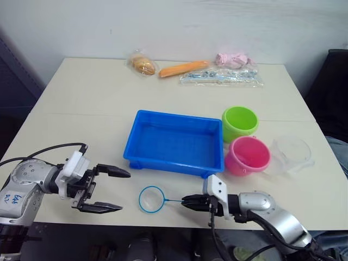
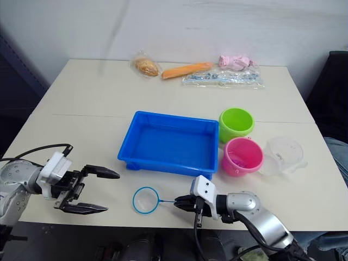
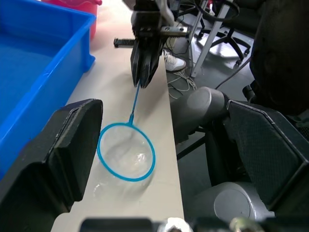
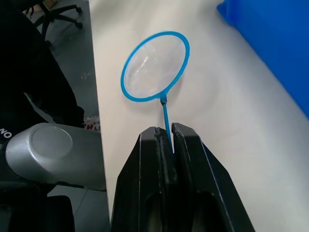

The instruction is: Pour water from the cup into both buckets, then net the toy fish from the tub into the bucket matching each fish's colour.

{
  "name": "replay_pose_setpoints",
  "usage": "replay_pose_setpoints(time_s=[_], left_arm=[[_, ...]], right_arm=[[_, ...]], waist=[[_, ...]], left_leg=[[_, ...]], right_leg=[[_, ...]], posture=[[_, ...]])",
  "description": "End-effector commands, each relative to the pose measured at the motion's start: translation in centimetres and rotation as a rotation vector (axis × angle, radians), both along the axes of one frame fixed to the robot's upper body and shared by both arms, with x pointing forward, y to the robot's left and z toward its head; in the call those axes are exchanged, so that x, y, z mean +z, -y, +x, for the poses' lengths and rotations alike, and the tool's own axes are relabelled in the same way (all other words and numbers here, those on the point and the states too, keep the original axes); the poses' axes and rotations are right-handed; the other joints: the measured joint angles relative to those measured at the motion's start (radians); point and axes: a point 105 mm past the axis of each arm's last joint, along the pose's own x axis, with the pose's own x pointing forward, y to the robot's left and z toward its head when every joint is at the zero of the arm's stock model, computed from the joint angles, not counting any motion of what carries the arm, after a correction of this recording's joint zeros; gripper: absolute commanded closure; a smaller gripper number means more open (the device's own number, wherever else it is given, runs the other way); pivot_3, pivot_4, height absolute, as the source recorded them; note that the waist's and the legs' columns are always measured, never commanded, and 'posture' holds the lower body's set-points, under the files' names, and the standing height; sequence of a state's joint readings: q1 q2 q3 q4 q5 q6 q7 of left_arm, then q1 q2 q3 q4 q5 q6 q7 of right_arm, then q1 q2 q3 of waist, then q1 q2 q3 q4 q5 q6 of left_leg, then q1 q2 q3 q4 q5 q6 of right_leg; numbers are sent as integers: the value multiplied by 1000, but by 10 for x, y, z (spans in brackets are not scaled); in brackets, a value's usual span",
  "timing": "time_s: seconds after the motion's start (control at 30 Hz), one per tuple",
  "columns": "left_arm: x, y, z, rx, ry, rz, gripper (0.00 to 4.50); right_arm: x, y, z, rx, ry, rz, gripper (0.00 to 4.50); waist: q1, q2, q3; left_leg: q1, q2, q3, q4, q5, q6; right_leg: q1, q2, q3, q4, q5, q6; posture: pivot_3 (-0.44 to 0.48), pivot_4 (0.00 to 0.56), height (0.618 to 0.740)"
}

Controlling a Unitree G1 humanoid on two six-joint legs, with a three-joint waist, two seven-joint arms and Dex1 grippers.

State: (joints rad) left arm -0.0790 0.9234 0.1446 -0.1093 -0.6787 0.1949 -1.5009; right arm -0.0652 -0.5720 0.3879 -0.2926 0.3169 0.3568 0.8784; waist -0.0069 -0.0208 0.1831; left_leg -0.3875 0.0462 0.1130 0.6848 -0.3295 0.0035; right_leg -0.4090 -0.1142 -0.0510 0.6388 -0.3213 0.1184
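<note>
The blue tub (image 1: 174,142) sits mid-table, and the toy fish are out of view. Right of it stand the green bucket (image 1: 239,122) and the pink bucket (image 1: 248,155), with the clear cup (image 1: 292,154) further right. The net (image 1: 151,199) lies flat near the table's front edge, in front of the tub, its hoop (image 4: 154,65) pointing left. My right gripper (image 1: 185,200) is shut on the thin handle's end. My left gripper (image 1: 124,190) hovers open just left of the hoop, with nothing between its fingers.
Along the far edge lie a bagged bread roll (image 1: 142,64), an orange carrot (image 1: 183,68), a pink bundle (image 1: 231,58) and a clear bag of small items (image 1: 220,77). A dark chair (image 1: 331,92) stands past the table's right side.
</note>
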Motion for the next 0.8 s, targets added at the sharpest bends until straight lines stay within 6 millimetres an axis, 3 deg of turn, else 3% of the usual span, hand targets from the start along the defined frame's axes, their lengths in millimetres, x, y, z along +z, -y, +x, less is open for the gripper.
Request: replay_pose_setpoints(time_s=[0.03,0.2,0.33,0.53,0.8], left_arm=[[11,3,-3,-50,53,-1,55],[15,5,2,-54,67,-9,55],[17,3,5,-47,75,-7,0],[23,0,13,30,68,-32,0],[7,-29,20,198,111,81,0]], right_arm=[[-3,-2,7,-5,46,-11,4500],[-6,-1,14,-4,18,8,4500],[0,1,9,13,-8,34,2918],[9,22,6,-30,34,23,38],[61,65,-29,-24,123,-7,38]], waist=[[1,0,0],[1,0,0],[0,0,0],[2,0,0],[3,0,0]], left_leg=[[0,0,0,0,0,0],[0,0,0,0,0,0],[0,0,0,0,0,0],[0,0,0,0,0,0],[0,1,0,0,0,0]], right_leg=[[0,0,0,0,0,0],[0,0,0,0,0,0],[0,0,0,1,0,0],[0,0,0,2,0,0],[0,1,0,0,0,0]], posture=[[0,150,740],[0,150,740],[0,150,740],[0,150,740],[0,150,740]])
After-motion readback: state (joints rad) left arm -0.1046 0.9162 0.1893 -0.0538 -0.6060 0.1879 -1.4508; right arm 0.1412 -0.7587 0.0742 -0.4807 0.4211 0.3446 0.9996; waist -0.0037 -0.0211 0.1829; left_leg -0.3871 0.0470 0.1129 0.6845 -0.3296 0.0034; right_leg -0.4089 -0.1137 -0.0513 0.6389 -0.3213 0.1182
